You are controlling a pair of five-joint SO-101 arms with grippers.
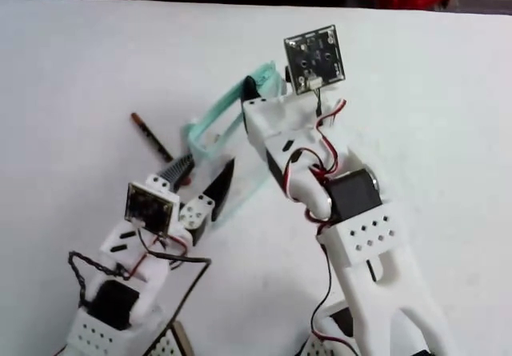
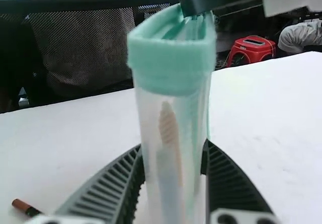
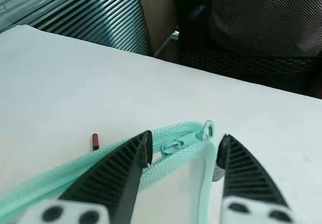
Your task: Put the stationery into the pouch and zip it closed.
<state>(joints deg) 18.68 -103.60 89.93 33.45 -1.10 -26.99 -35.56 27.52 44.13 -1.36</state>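
Two-arm packing task, pouch-filling stage. The pouch (image 2: pixel 171 63) (clear-walled, with a mint-green zip band) sits at mid-table (image 1: pixel 80 68), running from near-left to far-right between the two arms. The left claw (image 1: pixel 211 162) grasps its near end, one finger pressed to each side wall, and props it up on edge. The right claw (image 3: pixel 185 137) holds the far end by the rim, its jaws on either side of the zipper pull (image 3: pixel 207 130) and against the band. A tan item (image 2: pixel 167 128), seemingly a piece of stationery, shows through the wall inside the pouch. A brown stick (image 1: pixel 152 136) (a pencil or crayon, too small to tell which) lies on the table just left of the pouch, outside it. The green rim reads as a loop from the near end, so the mouth is judged to be open.

The step in hand appears to be filling the pouch, the right claw steadying it, with packing incomplete. The next move calls for the left claw to let go of the pouch and reach for the brown stick, and for the right grasp to keep hold of the far end. Zipping now would shut the brown stick out, so it would have to go in first.
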